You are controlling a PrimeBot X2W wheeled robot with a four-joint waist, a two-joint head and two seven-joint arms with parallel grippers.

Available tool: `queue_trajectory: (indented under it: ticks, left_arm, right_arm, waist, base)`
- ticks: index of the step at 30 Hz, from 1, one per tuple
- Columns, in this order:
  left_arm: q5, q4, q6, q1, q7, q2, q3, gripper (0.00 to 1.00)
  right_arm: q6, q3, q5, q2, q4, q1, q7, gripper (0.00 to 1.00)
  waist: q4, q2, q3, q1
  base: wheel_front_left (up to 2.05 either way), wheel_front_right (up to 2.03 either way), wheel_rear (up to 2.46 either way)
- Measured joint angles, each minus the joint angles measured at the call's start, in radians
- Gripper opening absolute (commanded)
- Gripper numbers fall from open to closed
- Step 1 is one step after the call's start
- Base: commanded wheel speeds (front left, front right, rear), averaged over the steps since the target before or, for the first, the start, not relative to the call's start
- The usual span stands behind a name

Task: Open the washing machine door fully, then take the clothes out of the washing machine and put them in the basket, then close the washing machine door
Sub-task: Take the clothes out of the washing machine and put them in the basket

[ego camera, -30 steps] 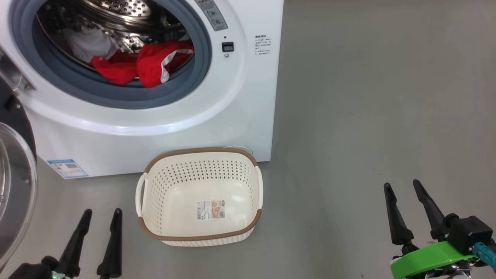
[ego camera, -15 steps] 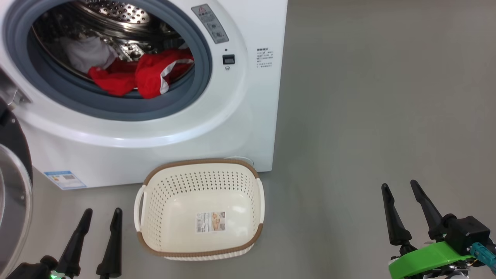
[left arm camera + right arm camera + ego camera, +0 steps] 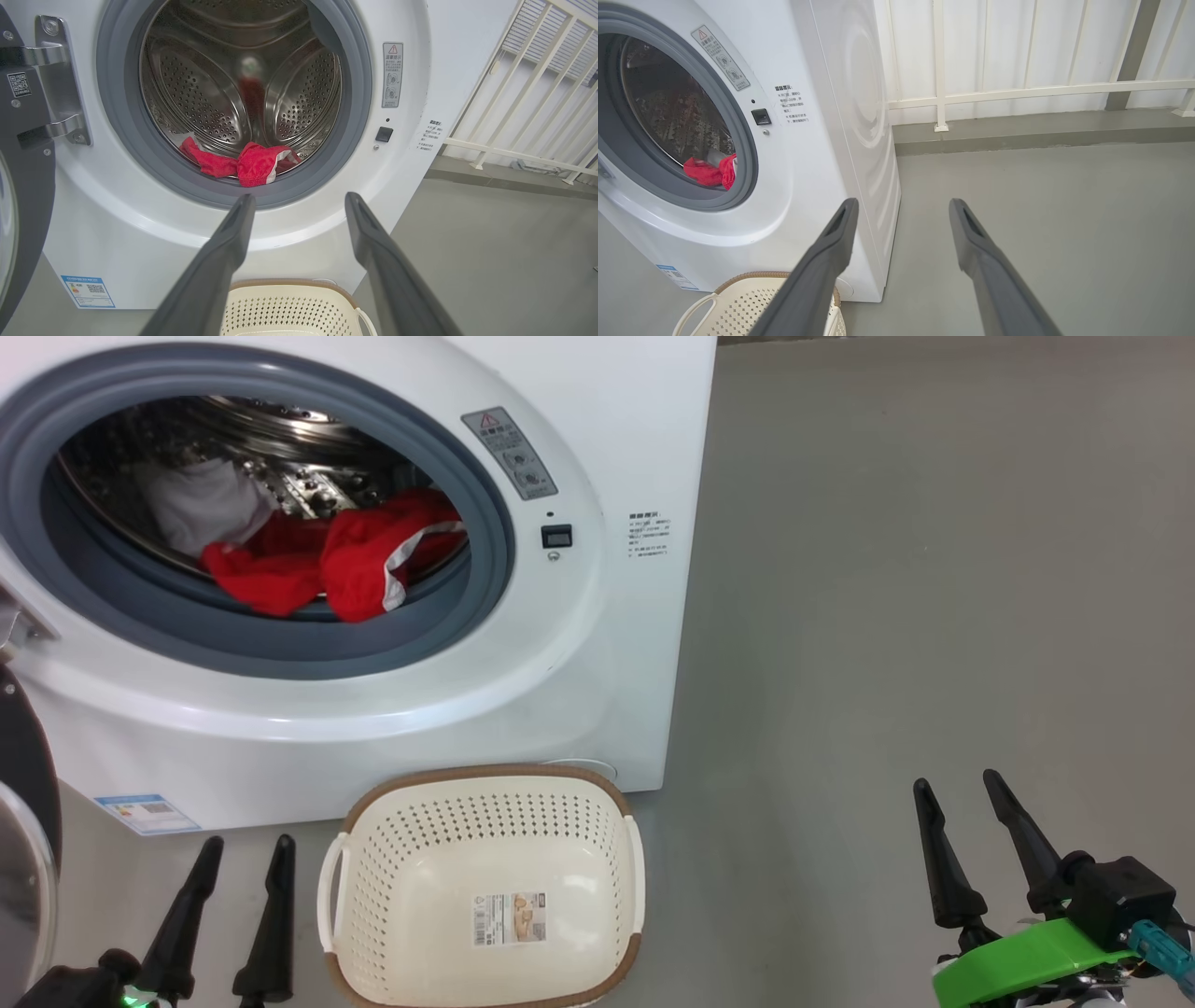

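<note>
Down at the drum's front lip, the clothes [image 3: 345,565] sat in a red heap inside the washing machine [image 3: 560,691]. The washing machine door [image 3: 32,196] was swung wide left, and the basket [image 3: 485,773] sat just in front. The left gripper [image 3: 247,845] and right gripper [image 3: 957,781] hung either side, fingers spread wide, holding nothing.

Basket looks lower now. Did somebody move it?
No. The basket sits by the washer's bottom corner just as before. The whole picture slid down together, so the camera moved.

Bright, even light; sharp; wide-angle edge distortion.
</note>
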State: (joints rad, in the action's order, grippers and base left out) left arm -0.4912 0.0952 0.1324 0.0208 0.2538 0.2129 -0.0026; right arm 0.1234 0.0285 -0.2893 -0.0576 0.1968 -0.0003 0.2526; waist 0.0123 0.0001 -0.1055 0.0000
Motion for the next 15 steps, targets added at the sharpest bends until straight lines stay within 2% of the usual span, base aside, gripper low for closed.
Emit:
queue_trajectory:
  ticks: [15]
  left_arm:
    - [0.004, 0.022, 0.000, -0.001, 0.000, 0.000, -0.006, 1.00]
  right_arm:
    - [0.000, -0.002, 0.000, 0.001, 0.000, -0.001, 0.000, 1.00]
  waist:
    - [0.001, 0.0000, -0.016, 0.0000]
  base:
    - [0.03, -0.03, 0.00]
